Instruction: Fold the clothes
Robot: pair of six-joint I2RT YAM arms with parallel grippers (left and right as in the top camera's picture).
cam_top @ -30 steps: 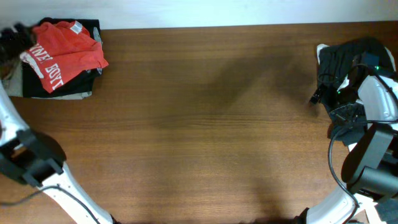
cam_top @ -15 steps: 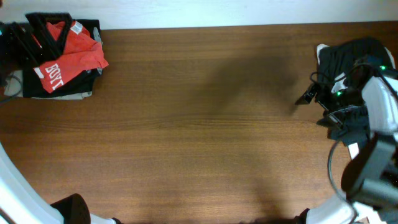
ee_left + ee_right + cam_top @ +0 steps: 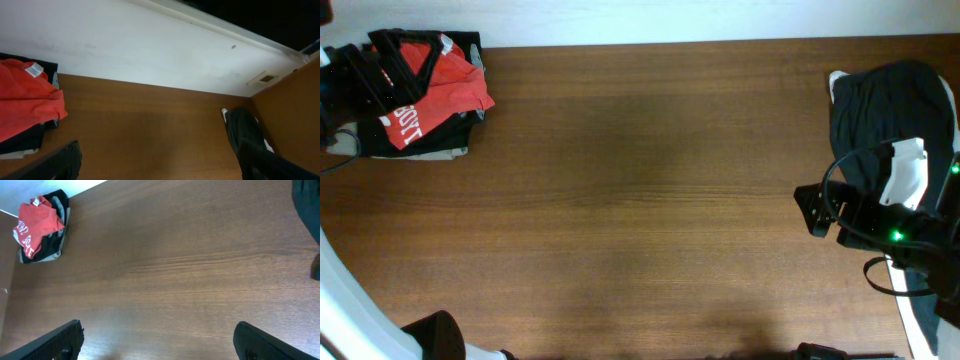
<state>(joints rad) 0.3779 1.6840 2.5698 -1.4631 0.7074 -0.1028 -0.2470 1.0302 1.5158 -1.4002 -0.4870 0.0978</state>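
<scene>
The red T-shirt (image 3: 445, 85) lay crumpled atop darker clothes (image 3: 415, 152) at the desk's (image 3: 640, 200) far left corner, with the left tool (image 3: 157, 162) released over it. The right tool (image 3: 160, 342), also released, hung near the right edge by the black pile (image 3: 880, 110). A careless pinch might lift several garments together.

Table (image 3: 640, 200): wood, brown grain running lengthwise, smooth, showing soft satin sheen.
Red shirt (image 3: 445, 80), upper left: cloth, matt, lying crumpled and creased. White lettering looking flat-printed. Neck label (image 3: 33, 69) looking woven.
Black clothes (image 3: 880, 110), upper right: cloth, matt, reflecting almost nothing.
Wall (image 3: 150, 55): white, matt, showing faint smudges.
Right arm shell (image 3: 903, 172): white plastic, smooth, catching slight gloss.
</scene>
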